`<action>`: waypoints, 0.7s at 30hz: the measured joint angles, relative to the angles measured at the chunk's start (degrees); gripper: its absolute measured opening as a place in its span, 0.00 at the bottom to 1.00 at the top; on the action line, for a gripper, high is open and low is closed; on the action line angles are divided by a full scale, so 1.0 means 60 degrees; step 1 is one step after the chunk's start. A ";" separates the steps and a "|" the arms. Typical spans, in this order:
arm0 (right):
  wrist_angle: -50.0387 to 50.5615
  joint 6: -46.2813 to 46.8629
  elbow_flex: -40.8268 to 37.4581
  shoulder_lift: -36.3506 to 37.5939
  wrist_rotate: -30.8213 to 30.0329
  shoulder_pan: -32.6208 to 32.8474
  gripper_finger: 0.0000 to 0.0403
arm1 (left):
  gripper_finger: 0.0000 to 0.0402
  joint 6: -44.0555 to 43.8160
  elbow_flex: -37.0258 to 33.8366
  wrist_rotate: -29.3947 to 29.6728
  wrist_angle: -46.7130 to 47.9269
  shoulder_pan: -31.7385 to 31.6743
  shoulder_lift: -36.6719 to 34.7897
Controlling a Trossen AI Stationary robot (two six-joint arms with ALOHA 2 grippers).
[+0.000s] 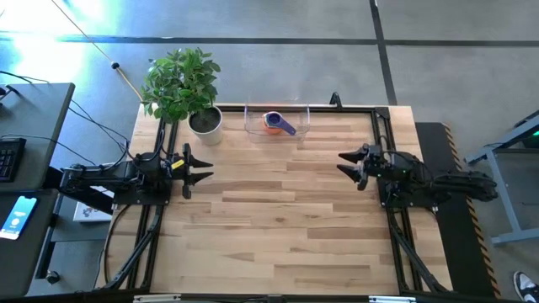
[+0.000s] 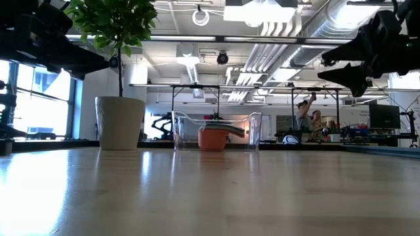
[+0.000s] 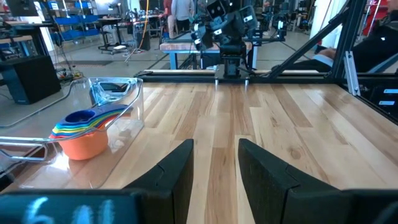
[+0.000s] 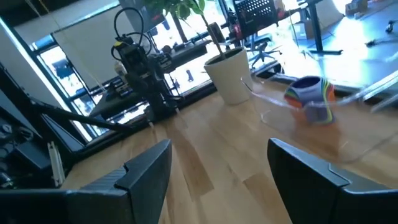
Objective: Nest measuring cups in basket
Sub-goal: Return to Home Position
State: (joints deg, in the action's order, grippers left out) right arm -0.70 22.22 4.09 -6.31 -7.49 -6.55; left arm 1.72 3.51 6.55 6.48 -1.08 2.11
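Note:
The measuring cups sit nested in one stack inside the clear basket at the table's far edge; the orange cup is outermost, with blue on top and the coloured handles fanned. The stack rests on the basket floor. My left gripper hovers open above the table's left side, well short of the basket. My right gripper hovers open above the right side, also apart from it. In the right wrist view the stack shows beyond the open fingers.
A white plant pot with a leafy plant stands just left of the basket at the far edge. Bare wooden table stretches between and in front of the arms. People stand far off in the room behind.

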 joint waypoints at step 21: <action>-0.0067 -0.0027 -0.0587 0.0551 0.1104 -0.0007 0.64 | 0.29 0.0000 0.0000 0.0003 0.0000 0.0000 -0.0004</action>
State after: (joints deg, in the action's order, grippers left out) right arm -1.10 22.07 0.57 -3.01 -0.86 -6.59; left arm 1.72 3.51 6.57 6.48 -1.08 2.09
